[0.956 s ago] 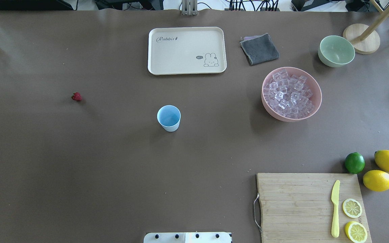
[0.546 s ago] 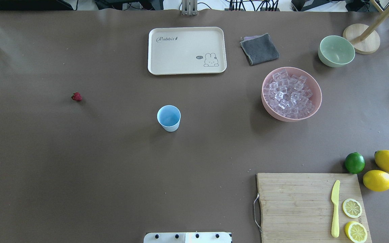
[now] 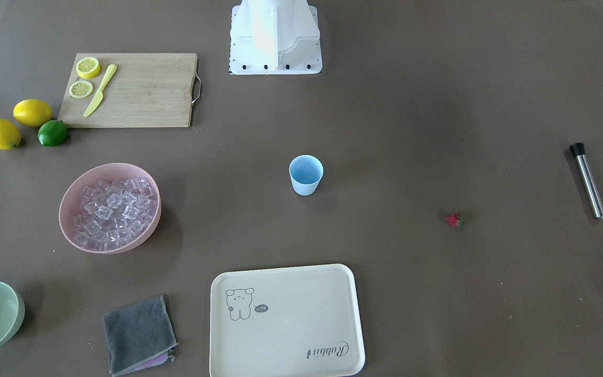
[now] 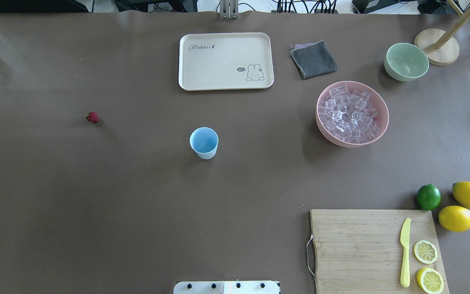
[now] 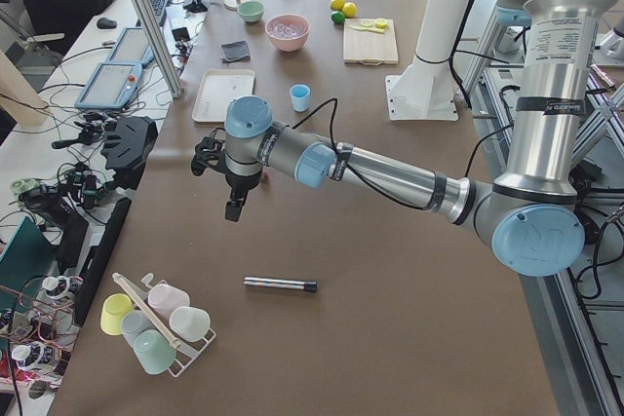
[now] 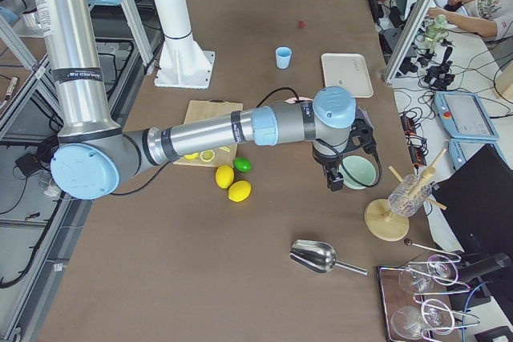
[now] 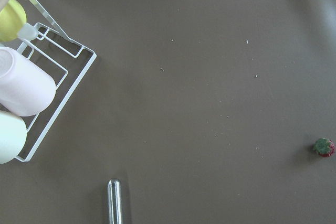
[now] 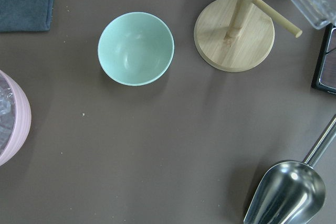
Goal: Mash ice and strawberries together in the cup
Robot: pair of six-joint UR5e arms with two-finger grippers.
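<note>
Brown table cover (image 4: 96, 204) runs across the whole bench, and we log the task as not started.

- Light-blue cup (image 4: 204, 142) stands upright mid-table. Its inside looks bare from overhead: no ice, no fruit.
- Strawberry (image 4: 92, 117) lies alone on the cover, well apart from the cup, toward the robot's left.
- Ice cubes (image 4: 351, 112) are all heaped in the pink bowl (image 4: 341, 141), on the robot's right, also well apart from the cup.
- Steel rod (image 3: 587, 180) with a black cap lies flat at the far left end. We take it for the mashing tool, untouched.
- Metal scoop (image 8: 286, 192) lies beyond the pale green bowl (image 8: 136, 49), at the right end.

Left gripper (image 5: 233, 209) hangs above the cover between rod and strawberry, carrying nothing we can see. Right gripper (image 6: 332, 183) hangs over bare cover beside the pale green bowl, likewise bare. Both show only in the side views, so we cannot tell how wide either stands.

Left to do, as we judge it: ice into the cup, strawberry into the cup, then pick up the rod and mash.
</note>
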